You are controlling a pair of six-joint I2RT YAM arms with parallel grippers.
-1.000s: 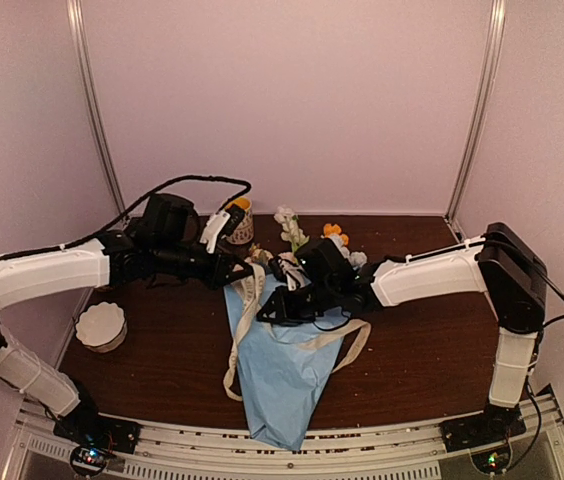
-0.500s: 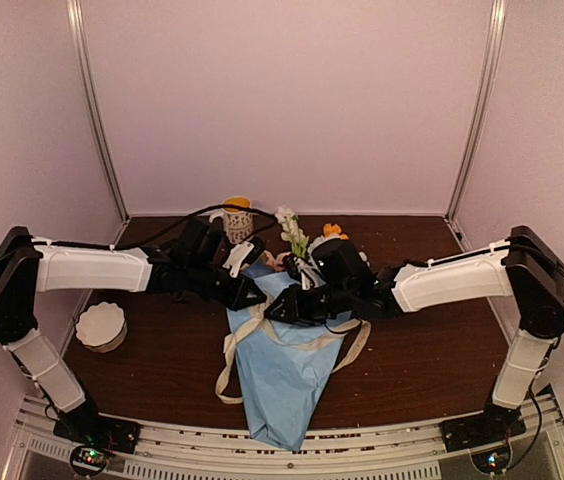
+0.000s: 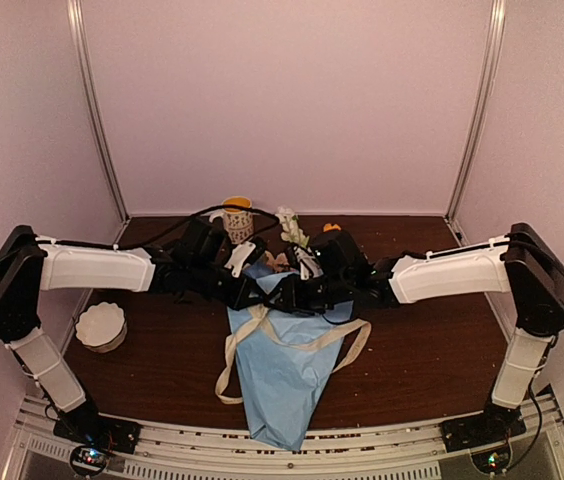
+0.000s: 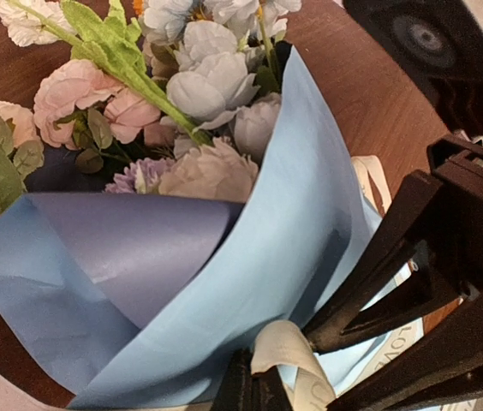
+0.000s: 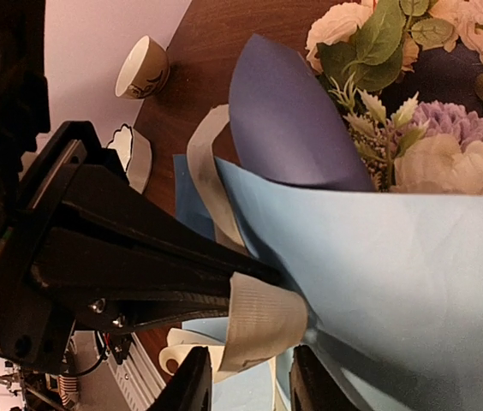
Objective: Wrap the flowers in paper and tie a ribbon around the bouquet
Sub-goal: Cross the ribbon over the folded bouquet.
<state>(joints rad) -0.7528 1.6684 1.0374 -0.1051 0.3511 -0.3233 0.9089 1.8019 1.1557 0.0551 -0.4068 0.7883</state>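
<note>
Light-blue paper-cone bouquet point(image 3: 284, 375) of pastel blooms: lies on brown wooden surface point(image 3: 412, 350), both my arms newly converged over it; my left hand point(image 4: 250, 390) pinches beige lettered fabric ribbon point(image 4: 286, 349); my right hand point(image 5: 250, 381) is partly open, closing; knot unfinished.

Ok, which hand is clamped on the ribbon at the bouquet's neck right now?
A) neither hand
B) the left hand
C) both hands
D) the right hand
B: in the left wrist view the left hand is shut on a fold of the ribbon, while the right hand has its fingers standing apart, gripping nothing.
</note>
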